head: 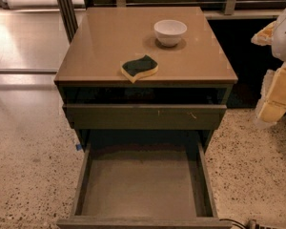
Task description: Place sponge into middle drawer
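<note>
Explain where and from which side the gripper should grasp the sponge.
Probably from above, pinching the sponge across its narrower width, on the yellow foam sides. It lies flat, green side up, near the front edge of the cabinet, apart from the white bowl. The gripper is at the picture's right edge, beside the cabinet.

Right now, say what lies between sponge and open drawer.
In the camera view, a scratched drawer front lies between the sponge and open drawer; the end effector hangs far right.

No legible text (anywhere), gripper far right
</note>
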